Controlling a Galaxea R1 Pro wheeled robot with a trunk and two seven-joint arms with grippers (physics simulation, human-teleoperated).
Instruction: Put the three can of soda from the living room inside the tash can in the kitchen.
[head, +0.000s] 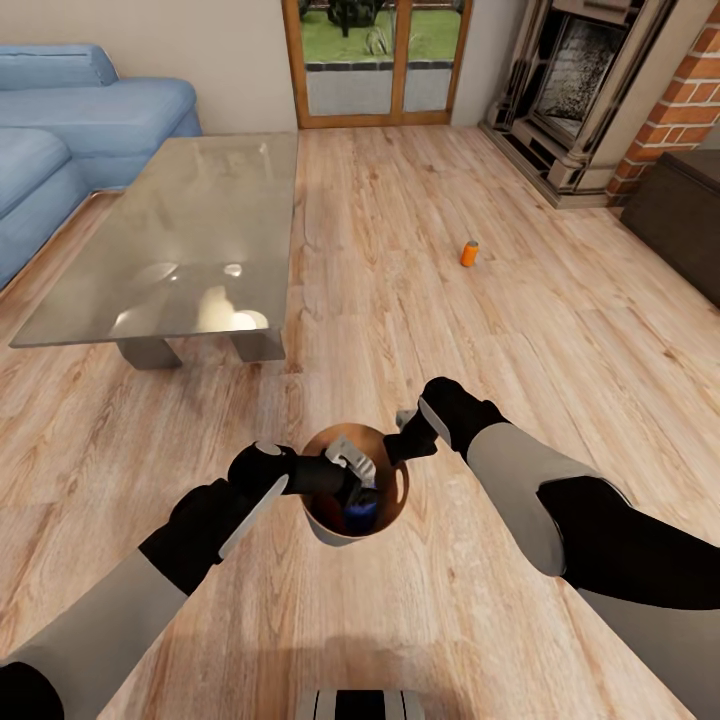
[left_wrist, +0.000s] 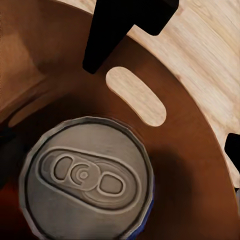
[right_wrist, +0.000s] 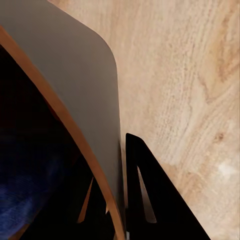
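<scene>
Base edge (head: 360, 703) at 6 o'clock, striped grey. Both arms reach in over the plank floor (head: 420, 260).

Bin (head: 392, 505) just ahead, near centre, round, grey outer wall, dark brown inside. In it stands a blue can (head: 360, 514); left wrist view looks straight down on its grey top (left_wrist: 86, 175) with pull tab, blue showing at the side. No writing legible on top or side.

Left gripper (head: 352, 470) reaches over the rim from 9 o'clock, fingers down inside the bin, above the can. In the left wrist view one dark finger (left_wrist: 120, 27) stands well off from the other at the frame edge: spread wide, holding nothing.

Right gripper (head: 408, 432) at the rim's 1 o'clock side. Right wrist view: one finger (right_wrist: 150, 200) outside the bin wall (right_wrist: 80, 100), the wall between the fingers; whether they pinch it, cannot tell.

Farther, 10 o'clock: low table (head: 190, 235), glossy top, grey legs. Orange can (head: 469, 253) upright on floor at 1 o'clock, well apart from the bin; label too small to read.

Far 9–10 o'clock: blue sofa (head: 80, 120). 12 o'clock: wood-framed glass doors (head: 378, 60). 2 o'clock: fireplace (head: 590, 80), brick beside it; dark cabinet (head: 680, 220) at 3 o'clock.
</scene>
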